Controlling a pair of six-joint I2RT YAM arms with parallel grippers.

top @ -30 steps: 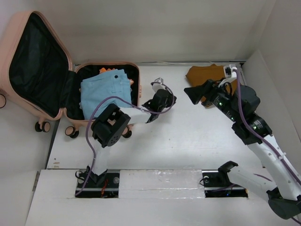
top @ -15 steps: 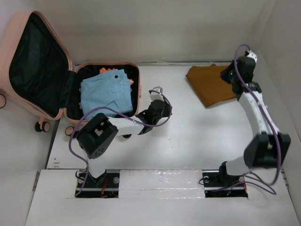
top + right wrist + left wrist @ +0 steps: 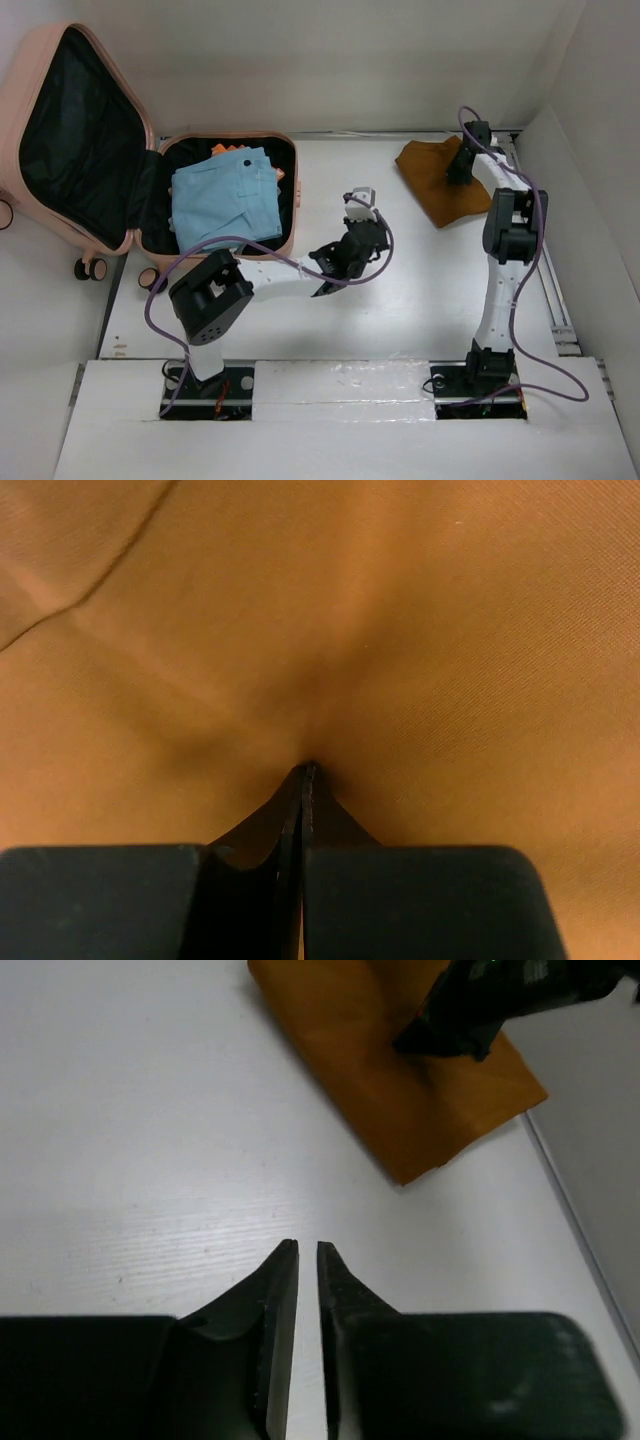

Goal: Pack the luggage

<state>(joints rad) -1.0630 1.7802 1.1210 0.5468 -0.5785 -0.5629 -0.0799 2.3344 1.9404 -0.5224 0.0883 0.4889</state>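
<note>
Outstretched right tool (image 3: 305,770) pinches the brown cloth (image 3: 432,192); left tool (image 3: 307,1250) hovers closed, empty.

Luggage (image 3: 228,136) at far-left corner of the table (image 3: 420,290), lid open past the left edge; folded clothes (image 3: 225,195) in its base. Cloth (image 3: 428,172) at far-right corner, right gripper (image 3: 305,770) on it. Left gripper (image 3: 307,1245) over mid-table, between them.

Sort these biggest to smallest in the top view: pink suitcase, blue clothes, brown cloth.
Pink suitcase.
Blue clothes.
Brown cloth, slightly smaller-looking, though the right arm covers part of it.
</note>
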